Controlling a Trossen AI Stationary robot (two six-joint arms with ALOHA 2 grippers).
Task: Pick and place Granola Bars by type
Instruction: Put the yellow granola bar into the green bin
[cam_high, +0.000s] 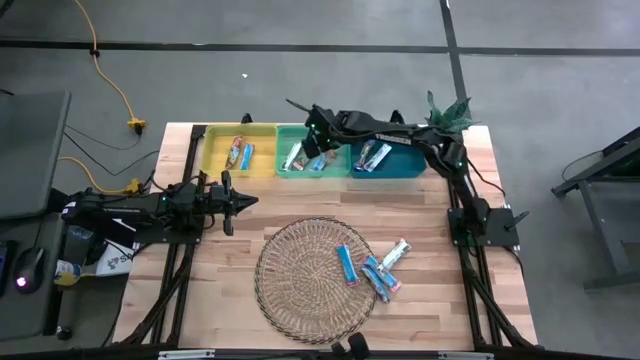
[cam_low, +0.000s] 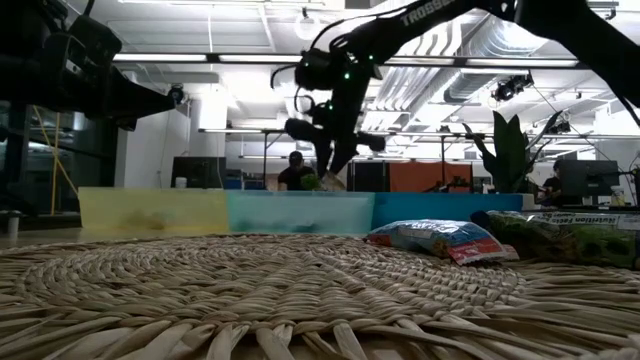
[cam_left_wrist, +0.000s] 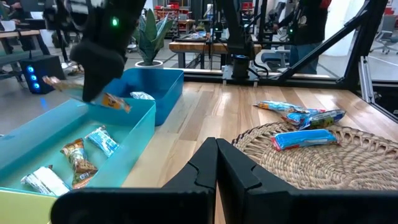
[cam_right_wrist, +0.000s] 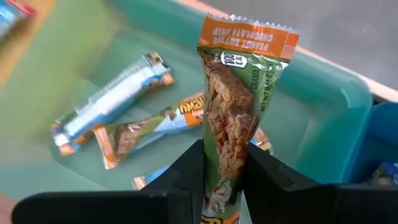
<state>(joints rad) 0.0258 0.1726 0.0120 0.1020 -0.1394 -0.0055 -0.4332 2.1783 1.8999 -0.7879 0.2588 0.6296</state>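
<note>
My right gripper is shut on an orange-brown granola bar over the middle teal bin. Several bars lie in that bin. The yellow bin and the blue bin also hold bars. One blue bar lies flat on the round woven mat; others lie in a cluster at and beyond its right edge. My left gripper is shut and empty, over the table's left part, near the yellow bin. My right gripper pinches the orange-brown bar by its two long edges between its two fingers, nearer one end than the middle. The fingers come from above. The bar is lifted clear over the teal bin and sticks out past the fingers, slightly tilted.
The three bins stand in a row along the far edge. A potted plant stands at the far right corner. Bare wood lies between the mat and the bins.
</note>
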